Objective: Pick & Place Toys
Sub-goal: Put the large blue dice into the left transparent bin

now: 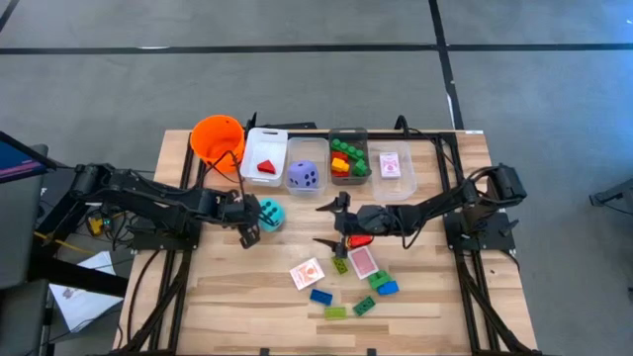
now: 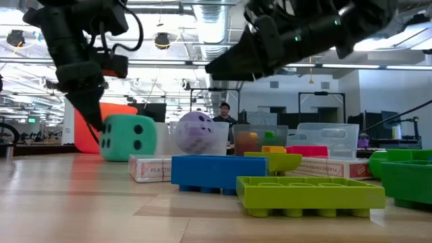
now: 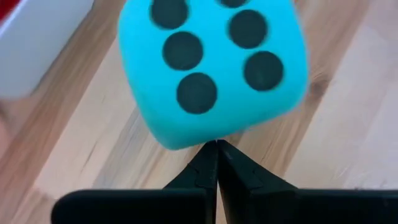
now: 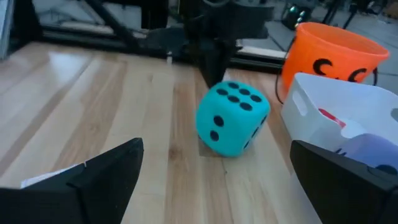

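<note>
The teal die with black pips sits on the wooden table just right of my left gripper, which is shut; the die fills the left wrist view. My right gripper is wide open and empty at mid-table, its fingers pointing toward the die from the table's right. A red brick lies by the right arm. Red-backed cards and blue, green and yellow-green bricks lie near the front. My left gripper touches the teal die with the tips of its shut fingers, at the die's lower edge on the side facing the table's near left. The fingers slant down from the left. The die rests on the table.
At the back stand an orange bucket, a white bin holding a red wedge, a clear bin with a purple die, a bin of bricks and a bin with a card box. Black frame rails run along both table sides.
</note>
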Motion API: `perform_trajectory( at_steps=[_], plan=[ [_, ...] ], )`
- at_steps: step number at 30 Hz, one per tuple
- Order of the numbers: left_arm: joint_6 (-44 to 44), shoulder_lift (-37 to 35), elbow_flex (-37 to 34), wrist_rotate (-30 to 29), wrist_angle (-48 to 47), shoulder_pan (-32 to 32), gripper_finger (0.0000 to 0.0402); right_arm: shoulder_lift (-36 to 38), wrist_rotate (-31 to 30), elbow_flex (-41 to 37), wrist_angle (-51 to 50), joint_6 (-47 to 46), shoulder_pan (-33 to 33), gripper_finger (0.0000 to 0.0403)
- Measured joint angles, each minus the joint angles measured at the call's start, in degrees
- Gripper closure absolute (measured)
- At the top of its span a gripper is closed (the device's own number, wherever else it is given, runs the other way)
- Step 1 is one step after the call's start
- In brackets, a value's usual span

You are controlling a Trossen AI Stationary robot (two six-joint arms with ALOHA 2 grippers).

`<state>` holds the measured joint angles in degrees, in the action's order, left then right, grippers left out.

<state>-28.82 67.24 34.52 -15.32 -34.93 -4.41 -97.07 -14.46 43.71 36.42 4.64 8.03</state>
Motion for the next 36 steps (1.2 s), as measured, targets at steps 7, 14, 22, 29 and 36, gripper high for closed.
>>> perform_trajectory(
  at_steps=[7, 14, 22, 29, 36],
  plan=[
    [0.56, 0.0, 0.0, -0.17, -1.86, 0.01, 0.0401, -5.2, 0.92, -1.01, 5.67, -1.65, -2.22, 0.0003],
    [-0.15, -0.01, -0.85, -6.71, -4.94, 0.22, 0.0401, -10.82, 1.04, -1.1, 14.03, -1.65, -3.41, 0.0003],
    [8.57, 0.0, -9.72, -7.36, 14.84, 4.81, 0.0401, -12.05, 1.05, -0.6, 17.0, -1.63, -5.39, 0.0003],
    [10.84, 0.0, -16.03, -7.12, 28.15, 7.08, 0.0401, -11.75, 1.14, -0.62, 16.18, -4.2, -6.61, 0.0003],
    [10.6, 0.0, -17.81, -4.75, 39.46, 7.09, 0.0401, -12.05, 3.95, -0.62, 15.89, -4.73, -7.47, 0.0003]
  ],
)
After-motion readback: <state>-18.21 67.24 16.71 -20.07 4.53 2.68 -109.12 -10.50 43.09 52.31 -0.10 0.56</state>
